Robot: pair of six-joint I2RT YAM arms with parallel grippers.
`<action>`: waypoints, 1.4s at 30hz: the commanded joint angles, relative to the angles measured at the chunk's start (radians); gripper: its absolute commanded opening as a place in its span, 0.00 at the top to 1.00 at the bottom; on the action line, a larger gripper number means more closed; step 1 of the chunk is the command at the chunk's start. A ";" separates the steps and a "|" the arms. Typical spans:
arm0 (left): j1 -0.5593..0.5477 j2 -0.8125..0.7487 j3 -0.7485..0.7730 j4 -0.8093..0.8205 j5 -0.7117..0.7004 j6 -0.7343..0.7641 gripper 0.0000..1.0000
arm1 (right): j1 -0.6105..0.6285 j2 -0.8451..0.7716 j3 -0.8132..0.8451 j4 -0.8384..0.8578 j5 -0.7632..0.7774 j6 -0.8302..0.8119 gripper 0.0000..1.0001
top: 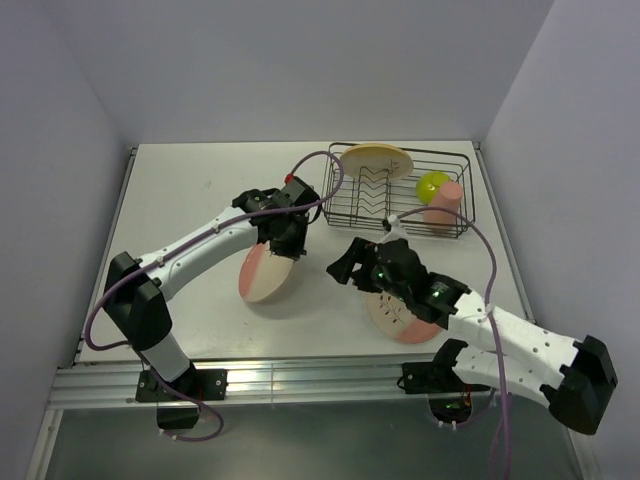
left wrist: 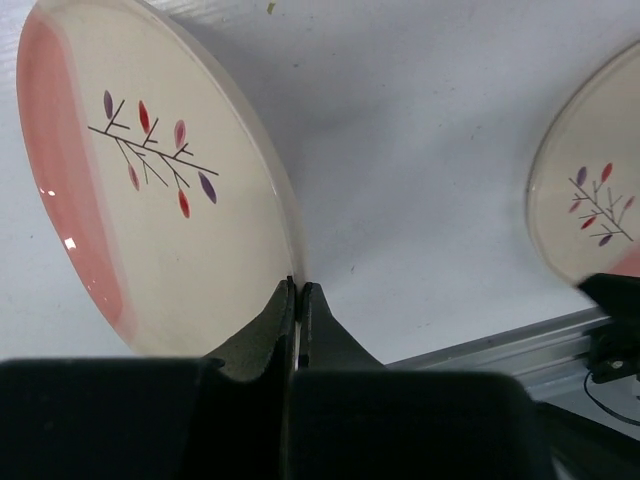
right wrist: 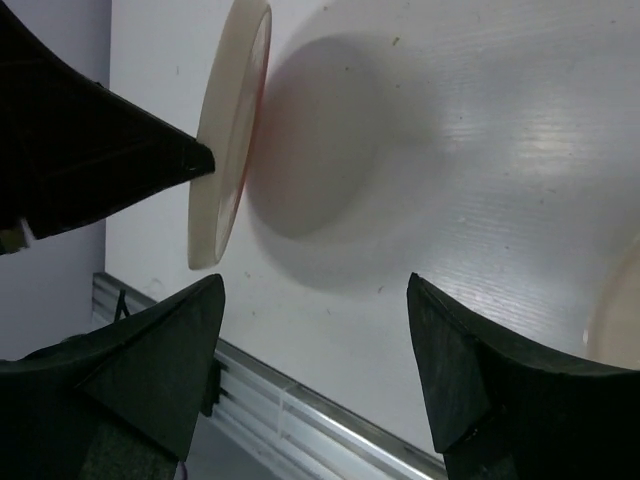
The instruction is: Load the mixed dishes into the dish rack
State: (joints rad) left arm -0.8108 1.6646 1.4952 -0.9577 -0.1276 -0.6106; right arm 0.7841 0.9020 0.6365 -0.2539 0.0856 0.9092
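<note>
My left gripper (top: 285, 238) is shut on the rim of a cream plate with a pink segment (top: 264, 274) and holds it tilted above the table. In the left wrist view the jaws (left wrist: 298, 288) pinch that plate (left wrist: 150, 190) at its edge. My right gripper (top: 345, 268) is open and empty, right of that plate, which shows edge-on in the right wrist view (right wrist: 232, 130). A second plate (top: 392, 316) lies flat on the table under my right arm. The black wire dish rack (top: 455, 228) holds a yellow-segment plate (top: 378, 160), the lime-green bowl (top: 432, 184) and the pink cup (top: 443, 206).
The rack stands at the back right, near the right wall. An aluminium rail (top: 300, 380) runs along the table's near edge. The second plate also shows in the left wrist view (left wrist: 595, 190). White table surface (top: 200, 190) lies to the left of the rack.
</note>
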 commanded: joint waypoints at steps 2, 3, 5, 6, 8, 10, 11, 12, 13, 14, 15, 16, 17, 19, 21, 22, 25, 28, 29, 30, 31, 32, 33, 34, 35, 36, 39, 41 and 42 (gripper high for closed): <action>0.001 0.000 0.089 0.020 0.052 -0.012 1.00 | 0.147 0.090 -0.055 0.323 0.287 0.060 0.22; 0.002 0.003 0.094 0.023 0.057 -0.015 1.00 | 0.171 0.109 -0.070 0.356 0.321 0.066 0.21; 0.002 0.015 0.118 0.020 0.062 -0.021 1.00 | 0.234 0.178 -0.086 0.482 0.391 0.062 0.14; 0.004 0.017 0.128 0.019 0.065 -0.023 1.00 | 0.248 0.205 -0.084 0.513 0.398 0.072 0.13; 0.004 0.023 0.148 0.014 0.063 -0.026 1.00 | 0.285 0.296 -0.071 0.580 0.436 0.077 0.12; 0.005 0.029 0.158 0.011 0.066 -0.034 1.00 | 0.348 0.382 -0.040 0.627 0.476 0.068 0.12; 0.007 0.030 0.165 0.010 0.068 -0.035 1.00 | 0.365 0.414 -0.020 0.624 0.512 0.071 0.12; 0.007 0.034 0.166 0.008 0.071 -0.038 1.00 | 0.397 0.440 0.011 0.625 0.529 0.071 0.12; 0.009 0.035 0.166 0.008 0.075 -0.037 1.00 | 0.412 0.483 0.020 0.633 0.551 0.077 0.12; 0.009 0.037 0.163 0.010 0.077 -0.038 1.00 | 0.423 0.500 0.025 0.649 0.574 0.085 0.13; 0.009 0.034 0.158 0.013 0.079 -0.037 1.00 | 0.437 0.512 0.023 0.668 0.582 0.095 0.14; 0.009 0.034 0.154 0.014 0.080 -0.035 1.00 | 0.443 0.532 0.026 0.680 0.591 0.106 0.14; 0.007 0.032 0.143 0.017 0.080 -0.035 1.00 | 0.449 0.543 0.029 0.689 0.601 0.111 0.16; 0.009 0.029 0.128 0.020 0.085 -0.035 1.00 | 0.466 0.561 0.048 0.694 0.626 0.099 0.17; 0.009 0.029 0.122 0.019 0.085 -0.034 1.00 | 0.477 0.561 0.074 0.680 0.657 0.096 0.19; 0.009 0.026 0.120 0.019 0.083 -0.031 1.00 | 0.489 0.552 0.077 0.670 0.663 0.096 0.20; 0.009 0.021 0.114 0.020 0.080 -0.031 1.00 | 0.504 0.535 0.077 0.692 0.678 0.096 0.20; 0.010 0.020 0.108 0.022 0.080 -0.028 1.00 | 0.511 0.529 0.095 0.676 0.669 0.102 0.22; 0.012 0.021 0.106 0.022 0.079 -0.026 1.00 | 0.520 0.523 0.103 0.671 0.674 0.102 0.22; 0.013 0.021 0.106 0.022 0.082 -0.026 1.00 | 0.524 0.517 0.106 0.665 0.680 0.111 0.22; 0.013 0.014 0.105 0.025 0.083 -0.029 1.00 | 0.527 0.517 0.107 0.651 0.687 0.121 0.22; 0.013 0.009 0.105 0.028 0.082 -0.032 1.00 | 0.529 0.520 0.104 0.651 0.692 0.132 0.22; 0.013 0.007 0.106 0.028 0.091 -0.035 1.00 | 0.527 0.534 0.103 0.657 0.695 0.137 0.22; 0.013 0.004 0.108 0.025 0.094 -0.041 1.00 | 0.527 0.544 0.101 0.674 0.697 0.135 0.22; 0.015 0.001 0.108 0.025 0.097 -0.046 1.00 | 0.526 0.560 0.115 0.679 0.704 0.123 0.23; 0.013 -0.002 0.106 0.027 0.098 -0.049 1.00 | 0.523 0.595 0.126 0.682 0.707 0.119 0.23; 0.015 -0.011 0.103 0.027 0.120 -0.066 1.00 | 0.512 0.681 0.166 0.712 0.706 0.085 0.30; 0.015 -0.019 0.099 0.028 0.131 -0.077 1.00 | 0.512 0.721 0.189 0.769 0.717 0.053 0.42; 0.015 -0.023 0.096 0.027 0.138 -0.084 1.00 | 0.511 0.756 0.195 0.771 0.738 0.071 0.45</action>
State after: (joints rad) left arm -0.7921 1.7153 1.5875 -0.9680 -0.0463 -0.6495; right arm 1.2995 1.6009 0.7708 0.4191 0.7544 0.9974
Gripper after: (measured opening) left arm 0.034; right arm 0.578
